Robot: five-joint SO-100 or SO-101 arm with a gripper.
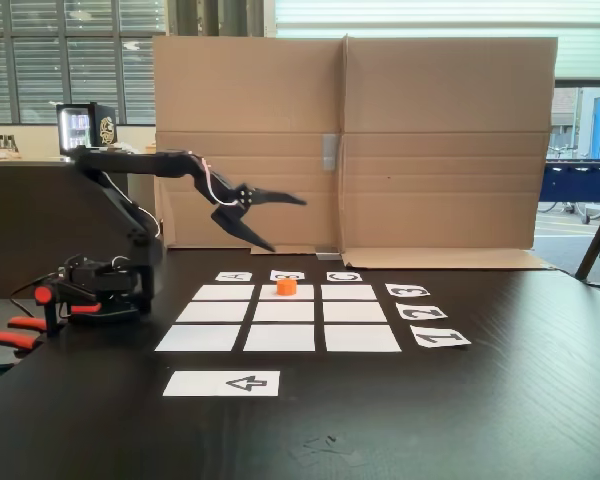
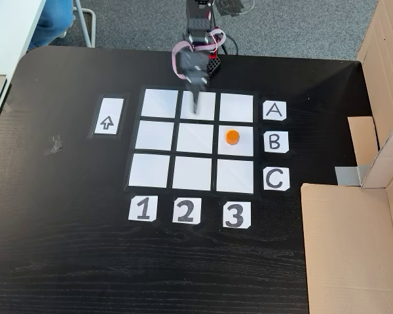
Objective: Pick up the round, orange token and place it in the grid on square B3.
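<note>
We see a black tabletop w/ the grid [image 2: 162, 137] of nine white paper rectangles taped flat, three by three. In the top-down fixed view, letter cards A, B, C [image 2: 275, 142] run down the grid's 3 o'clock side and number cards 1, 2, 3 [image 2: 185, 211] run along its 6 o'clock side. The token [image 2: 232, 137], a small bright orange puck, sits on square B3 [image 2: 243, 149], i.e. the cell level w/ card B and above card 3; it lies inside the cell, a bit toward 12 o'clock of centre, well clear of the cell edges. In the side-on fixed view the token [image 1: 286, 286] rests flat on the far middle cell, just in front of the B card. The gripper [image 1: 288, 222] hangs in the air above and to the 10 o'clock of the token in that view, its two dark fingers spread apart and empty, nothing between them. From above, the gripper [image 2: 195, 104] points toward 6 o'clock over the grid's top middle cell, apart from the token. A white strip w/ a black arrow [image 2: 108, 122] lies at the grid's 9 o'clock; a cardboard screen [image 1: 440, 140] stands behind the table in the side-on view. Our judgement: pick and place look done, token delivered and let go on the asked square. What is left, at most, is for the arm to go back to rest near its base [image 1: 100, 285].
</note>
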